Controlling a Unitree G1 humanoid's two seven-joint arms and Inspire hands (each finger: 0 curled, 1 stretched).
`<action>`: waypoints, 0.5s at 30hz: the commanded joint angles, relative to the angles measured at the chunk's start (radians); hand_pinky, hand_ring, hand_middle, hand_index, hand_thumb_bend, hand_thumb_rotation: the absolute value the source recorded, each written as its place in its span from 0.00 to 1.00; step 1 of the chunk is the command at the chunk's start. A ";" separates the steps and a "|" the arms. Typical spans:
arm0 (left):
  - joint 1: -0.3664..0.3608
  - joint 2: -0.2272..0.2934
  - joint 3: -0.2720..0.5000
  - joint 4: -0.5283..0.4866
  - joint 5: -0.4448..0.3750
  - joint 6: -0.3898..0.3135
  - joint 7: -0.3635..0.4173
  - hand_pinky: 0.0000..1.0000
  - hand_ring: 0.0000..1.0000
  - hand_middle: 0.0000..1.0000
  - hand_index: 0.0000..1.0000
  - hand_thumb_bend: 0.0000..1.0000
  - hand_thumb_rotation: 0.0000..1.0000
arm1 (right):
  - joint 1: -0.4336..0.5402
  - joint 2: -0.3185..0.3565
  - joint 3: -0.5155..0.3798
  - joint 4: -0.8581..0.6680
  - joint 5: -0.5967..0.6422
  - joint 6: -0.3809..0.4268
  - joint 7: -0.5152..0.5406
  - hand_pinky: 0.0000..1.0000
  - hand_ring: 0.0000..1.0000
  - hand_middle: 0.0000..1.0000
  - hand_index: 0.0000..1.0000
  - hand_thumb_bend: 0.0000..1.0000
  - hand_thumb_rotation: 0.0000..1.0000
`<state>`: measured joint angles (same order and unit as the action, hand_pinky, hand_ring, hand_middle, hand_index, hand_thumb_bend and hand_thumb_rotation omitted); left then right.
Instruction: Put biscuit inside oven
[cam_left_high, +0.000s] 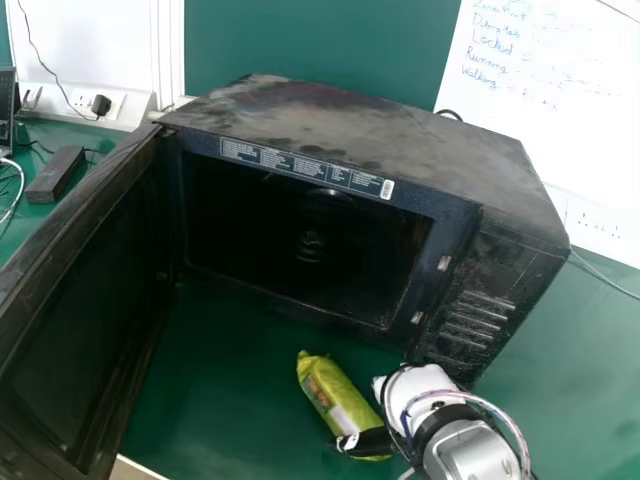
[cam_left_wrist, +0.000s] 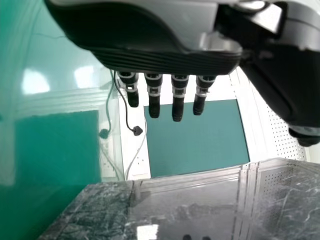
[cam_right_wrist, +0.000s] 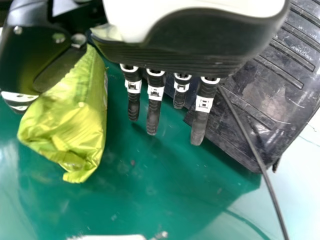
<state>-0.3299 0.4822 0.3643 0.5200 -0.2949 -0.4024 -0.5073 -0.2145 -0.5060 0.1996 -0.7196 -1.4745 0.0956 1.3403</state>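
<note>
My right hand (cam_left_high: 375, 441) is spread beside the shiny yellow-green biscuit bag (cam_left_high: 335, 392), near the boxy black oven (cam_left_high: 360, 120); my left hand (cam_left_wrist: 155, 57) is spread too.

Whiteboard (cam_left_high: 590, 130) reads "Locked", "Running", "Walking"; oven (cam_left_high: 400, 130) bears printed label (cam_left_high: 306, 168).

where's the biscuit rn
In the head view's lower middle, the biscuit pack lies on the table before the open oven, by the right hand's thumb.
</note>
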 joint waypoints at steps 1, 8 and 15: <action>0.012 0.018 0.007 0.005 0.002 -0.002 0.000 0.97 0.96 0.97 1.00 0.37 1.00 | 0.019 -0.003 -0.015 -0.009 -0.002 -0.021 0.006 0.62 0.71 0.78 0.87 1.00 0.52; 0.006 0.018 0.007 0.007 -0.002 0.001 -0.008 0.97 0.96 0.97 1.00 0.37 1.00 | 0.011 0.019 -0.025 -0.003 -0.010 -0.042 0.037 0.53 0.62 0.72 0.88 1.00 0.41; 0.010 0.019 0.007 0.002 -0.001 0.000 -0.012 0.98 0.96 0.97 1.00 0.36 1.00 | 0.014 0.061 -0.017 0.015 -0.038 -0.046 0.027 0.60 0.68 0.76 0.88 0.97 0.40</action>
<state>-0.3300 0.4844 0.3666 0.5239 -0.2950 -0.4005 -0.5145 -0.2117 -0.4593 0.1783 -0.7183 -1.5103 0.0576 1.3663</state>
